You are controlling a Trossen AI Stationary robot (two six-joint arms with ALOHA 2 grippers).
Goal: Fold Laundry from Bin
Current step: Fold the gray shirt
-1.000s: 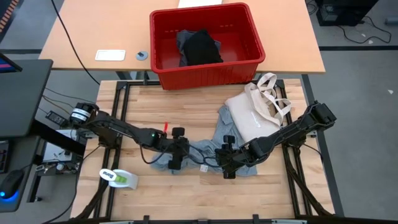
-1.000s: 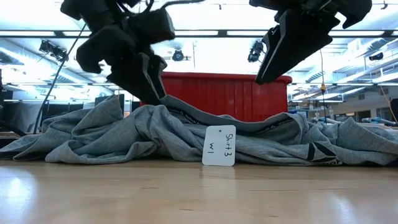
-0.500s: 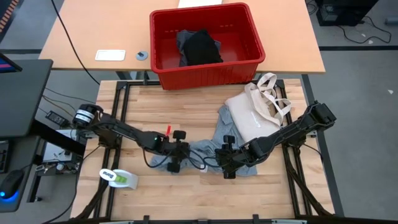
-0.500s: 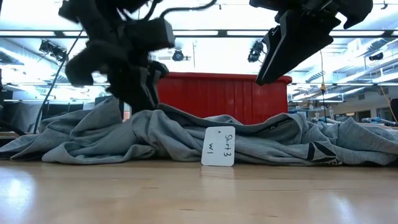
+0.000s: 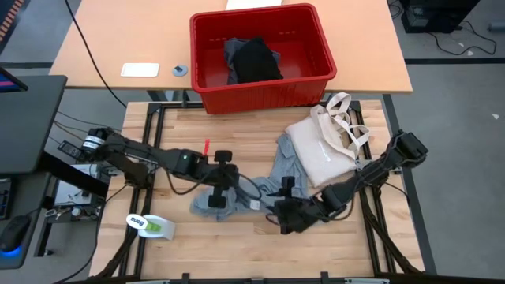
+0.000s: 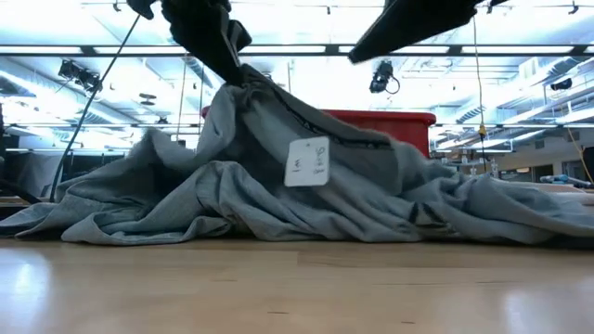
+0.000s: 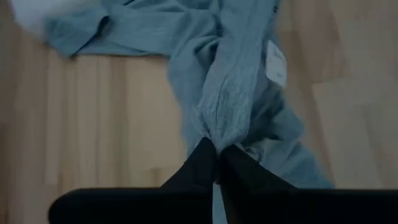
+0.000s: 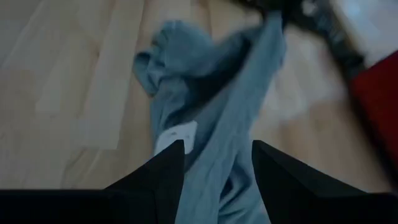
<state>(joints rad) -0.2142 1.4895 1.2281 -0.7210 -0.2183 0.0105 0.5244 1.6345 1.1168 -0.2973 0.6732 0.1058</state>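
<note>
1. Nearest the front edge of the desk (image 5: 181, 134), our right claw (image 5: 282, 222) hangs over the near right end of the grey T-shirt (image 5: 260, 189). Its fingers stand apart with nothing between them; in the right wrist view the cloth runs away straight ahead of them.
2. A little farther in and to the left, our left claw (image 5: 220, 175) is pinched shut on a fold of that shirt. In the left wrist view the fabric gathers into a ridge right at the fingertips (image 7: 208, 163).
3. In the low view the gripped fold is raised into a peak, with the white paper tag (image 6: 308, 160) hanging on its slope, while the remaining cloth trails down to the desk on both sides.
4. The relation that matters, as we judge it: the shirt's long axis runs from the left claw's pinch toward the tote side, and its free end lies directly under and ahead of the right claw. So the right arm is the nearer one for a second grip, and it would need to come down onto cloth, not sideways.
5. Beyond the shirt, a cream tote bag (image 5: 323, 146) overlaps its far right part; that could drag along if the shirt is pulled.
6. Farthest away, on the other desk, the red bin (image 5: 260, 55) holds the black garment (image 5: 256, 61) with some grey cloth beside it.
</note>
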